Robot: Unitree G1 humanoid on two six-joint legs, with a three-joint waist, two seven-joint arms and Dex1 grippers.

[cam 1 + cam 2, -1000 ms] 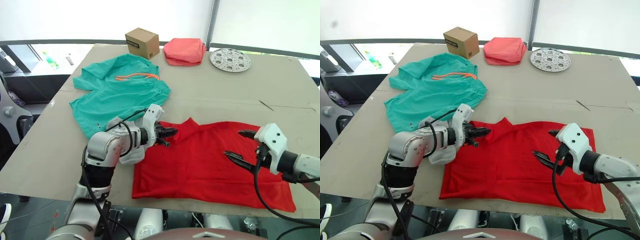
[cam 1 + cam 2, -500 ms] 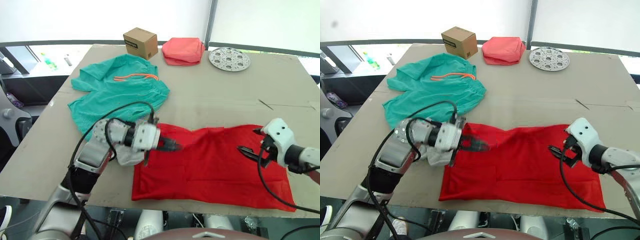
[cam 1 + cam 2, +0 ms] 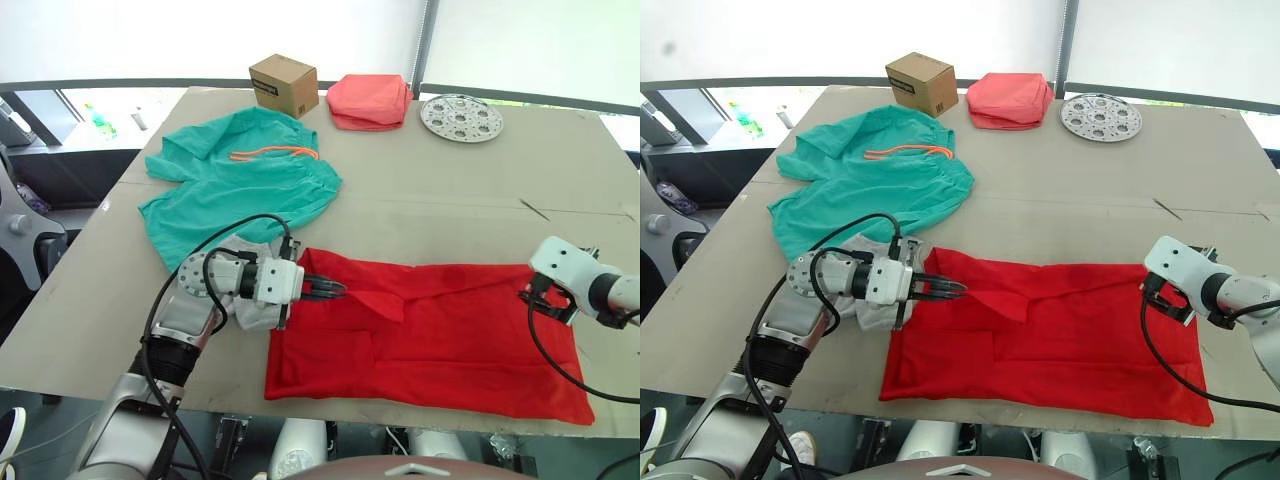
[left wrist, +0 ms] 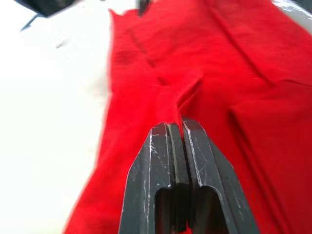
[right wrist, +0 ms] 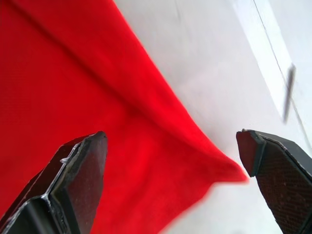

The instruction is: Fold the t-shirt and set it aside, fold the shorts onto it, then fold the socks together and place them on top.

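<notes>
Left gripper: in the left eye view the left gripper [image 3: 335, 291] lies low over the table's near-left part, its two black fingers pressed together on a fold of the t-shirt [image 3: 440, 330] at the shirt's left end.
Right gripper: the right gripper [image 3: 531, 299] sits at the shirt's far right corner, close to the table's right edge; from here its fingers are too hidden to judge.
T-shirt: bright red, spread flat along the table's near edge, with a folded flap pointing toward the middle of the cloth.
Shorts: the shorts [image 3: 235, 185], teal-green with an orange drawstring, lie crumpled on the table's left half, reaching toward the far-left corner.
Socks: light grey socks [image 3: 255, 310] bunch under the left arm, just beside the shirt's left edge.
Far edge: a cardboard box [image 3: 284, 85], a salmon-pink folded cloth [image 3: 369, 101] and a round metal disc [image 3: 461, 117] with holes stand in a row along it.
Table: the table [image 3: 450, 215] is bare cardboard-brown between the shirt and that row.
Left wrist view: both fingers [image 4: 161, 161] meet tightly, with a thin ridge of red cloth clamped between their tips; the shirt runs away from them in creases.
Right wrist view: the fingertips [image 5: 85, 161] stand wide apart, one over red fabric, the other over bare table, with the shirt's corner lying between them, gripped by neither.
</notes>
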